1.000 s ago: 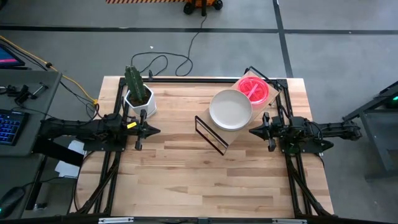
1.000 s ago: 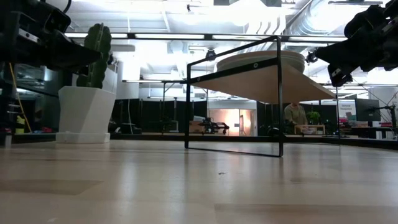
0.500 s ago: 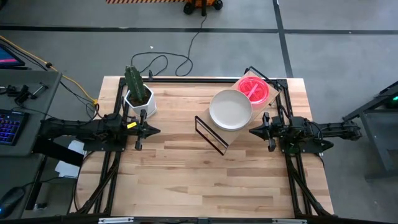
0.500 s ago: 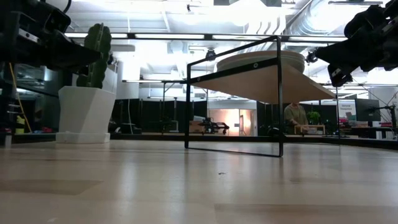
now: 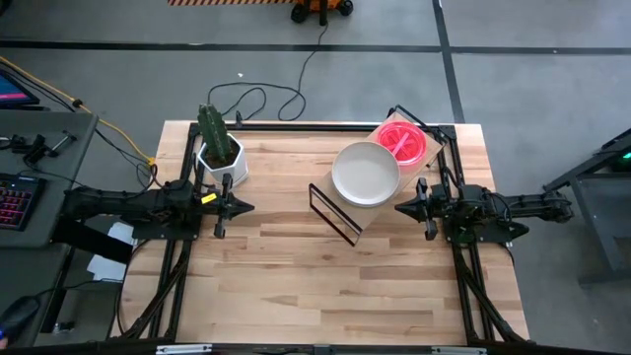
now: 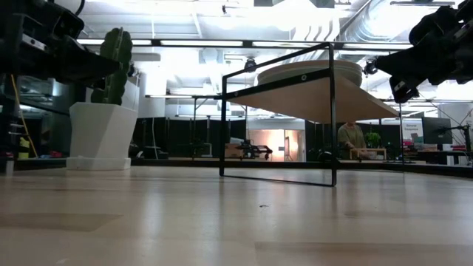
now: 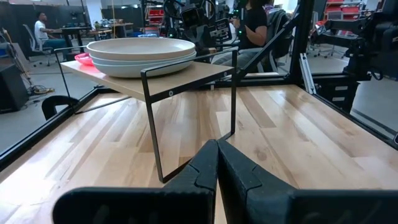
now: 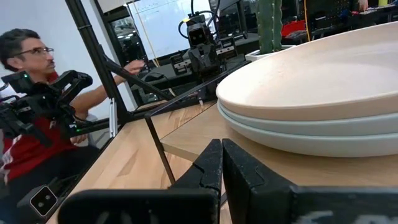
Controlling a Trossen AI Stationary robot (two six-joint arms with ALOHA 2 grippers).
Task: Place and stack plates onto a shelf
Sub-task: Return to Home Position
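Shelf (image 7: 186,76) stands angled on table (image 5: 325,286), right of centre. Cream-white plate (image 5: 365,175) tops grey-green plates (image 8: 298,142) at its inner end; pink plates (image 5: 401,141) at its outer end. Left gripper (image 5: 229,206) hovers near cactus pot (image 5: 219,156), jaws pressed together, empty (right gripper (image 5: 412,206) likewise, just beside shelf).

left hand (image 5: 243,207) fingers together | right hand (image 5: 400,207) fingers together
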